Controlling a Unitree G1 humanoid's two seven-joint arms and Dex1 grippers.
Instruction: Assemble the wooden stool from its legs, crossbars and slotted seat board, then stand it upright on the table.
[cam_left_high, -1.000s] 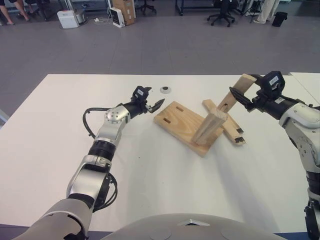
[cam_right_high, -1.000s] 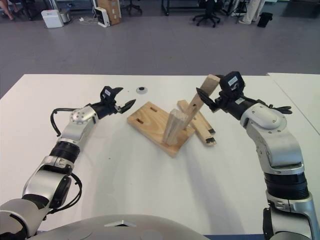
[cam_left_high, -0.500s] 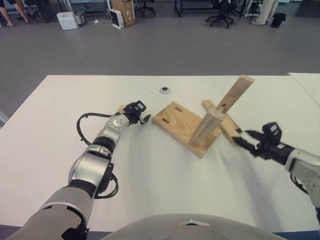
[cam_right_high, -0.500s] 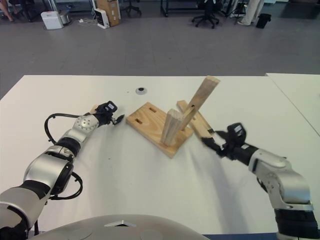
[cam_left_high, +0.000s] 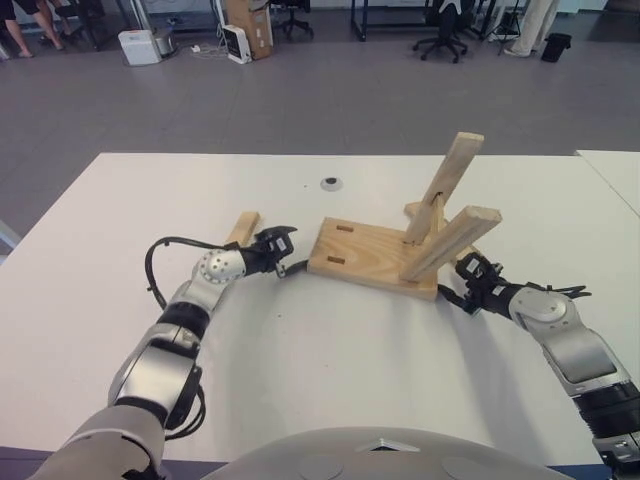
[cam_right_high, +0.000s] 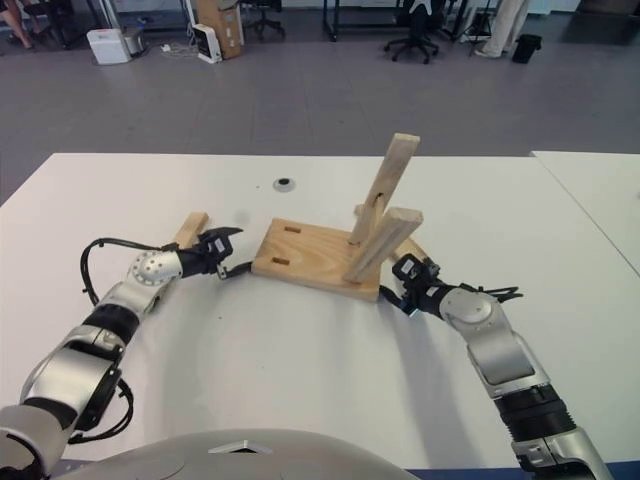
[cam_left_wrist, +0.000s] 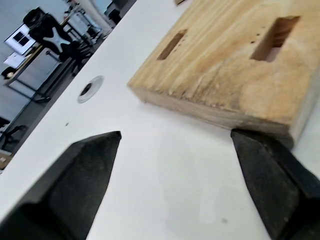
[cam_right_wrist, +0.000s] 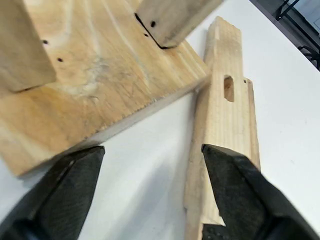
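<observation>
Two legs (cam_left_high: 445, 190) lean slotted in the seat board (cam_left_high: 365, 252), which has turned flat on the tabletop (cam_left_high: 320, 350); left end effector (cam_left_high: 288, 252) and right end effector (cam_left_high: 452, 282) have dropped to its opposite ends, both open, empty. Roughly half assembled.

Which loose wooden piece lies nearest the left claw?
The long piece lying flat on the table just beyond the left claw, left of the seat board. The slotted one lies off the board's right end by the right claw.
</observation>
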